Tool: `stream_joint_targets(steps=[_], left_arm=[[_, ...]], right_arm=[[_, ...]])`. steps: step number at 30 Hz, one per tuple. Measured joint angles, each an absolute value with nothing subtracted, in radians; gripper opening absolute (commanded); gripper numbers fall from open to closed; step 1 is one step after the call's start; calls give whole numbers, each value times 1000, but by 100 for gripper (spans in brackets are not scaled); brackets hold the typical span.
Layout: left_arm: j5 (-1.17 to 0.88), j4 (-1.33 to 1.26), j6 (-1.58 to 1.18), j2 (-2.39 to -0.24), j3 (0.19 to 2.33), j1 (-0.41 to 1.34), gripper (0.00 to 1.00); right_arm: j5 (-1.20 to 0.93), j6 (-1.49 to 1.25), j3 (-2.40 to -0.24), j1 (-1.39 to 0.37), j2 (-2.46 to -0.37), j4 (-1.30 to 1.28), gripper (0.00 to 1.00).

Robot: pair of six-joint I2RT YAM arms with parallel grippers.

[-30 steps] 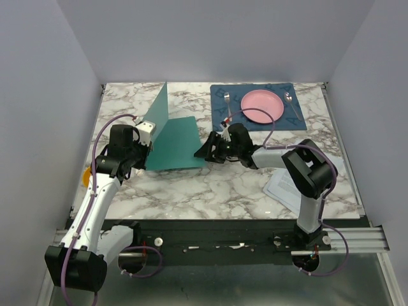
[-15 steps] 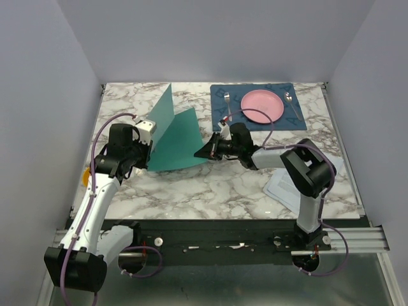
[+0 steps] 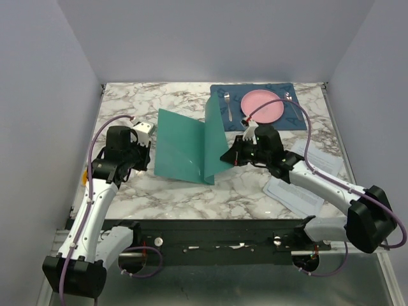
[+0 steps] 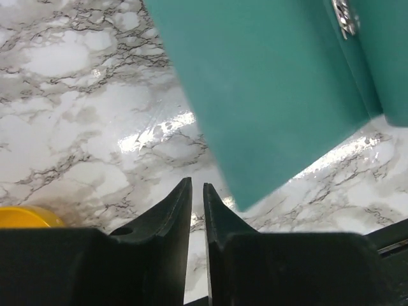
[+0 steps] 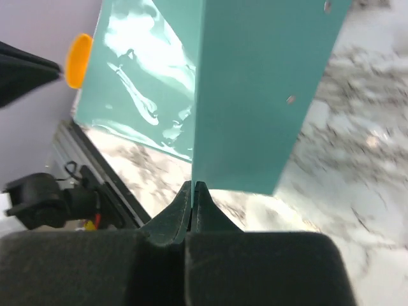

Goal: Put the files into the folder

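The teal folder [image 3: 182,152] lies open on the marble table. Its left cover rests flat. Its right cover [image 5: 255,95] stands upright, and my right gripper [image 3: 225,157] [image 5: 192,185] is shut on that cover's lower edge. A metal clip [image 4: 344,16] shows inside the folder. My left gripper [image 3: 150,149] [image 4: 197,186] hovers just left of the flat cover's corner [image 4: 268,95], jaws a narrow slit apart and nothing between them. The files [image 3: 296,191], white printed sheets, lie at the right, partly under my right arm.
At the back right lies a dark blue placemat [image 3: 220,95] with a pink plate [image 3: 261,106], a fork [image 3: 227,105] and a spoon [image 3: 290,97]. A yellow object [image 3: 86,175] [image 4: 25,217] sits at the table's left edge.
My right gripper shut on the folder's right cover, raised it upright and pulled right. My left gripper parted slightly and let go of the left cover, which now lies down.
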State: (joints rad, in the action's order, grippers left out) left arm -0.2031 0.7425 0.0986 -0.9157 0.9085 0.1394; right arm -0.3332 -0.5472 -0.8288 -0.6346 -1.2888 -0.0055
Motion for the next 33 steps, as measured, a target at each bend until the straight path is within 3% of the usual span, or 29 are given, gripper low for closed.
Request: stream_joint_targets(steps=[9, 16, 17, 19, 20, 23, 26, 33], left_arm=[[-82, 788, 105, -803, 978, 139, 47], [-120, 770, 111, -814, 1042, 139, 56], [-139, 762, 109, -839, 1047, 140, 57], [-175, 745, 104, -891, 1053, 141, 60], [-189, 735, 103, -929, 1053, 147, 61], [-216, 719, 101, -1024, 1053, 179, 62], [-219, 702, 101, -1079, 1053, 219, 62], [-218, 667, 101, -1109, 1053, 264, 62]], right_arm=[[-272, -569, -622, -633, -1142, -52, 0], [-182, -619, -561, -635, -1052, -233, 3], [-173, -624, -559, -635, -1044, -249, 14], [-164, -639, -557, -635, -1042, -272, 22], [-159, -648, -553, -635, -1045, -282, 32], [-139, -678, -525, -635, -1049, -324, 72], [-92, -710, -505, -635, -1034, -414, 100], [49, -754, -616, -635, -889, -596, 100]])
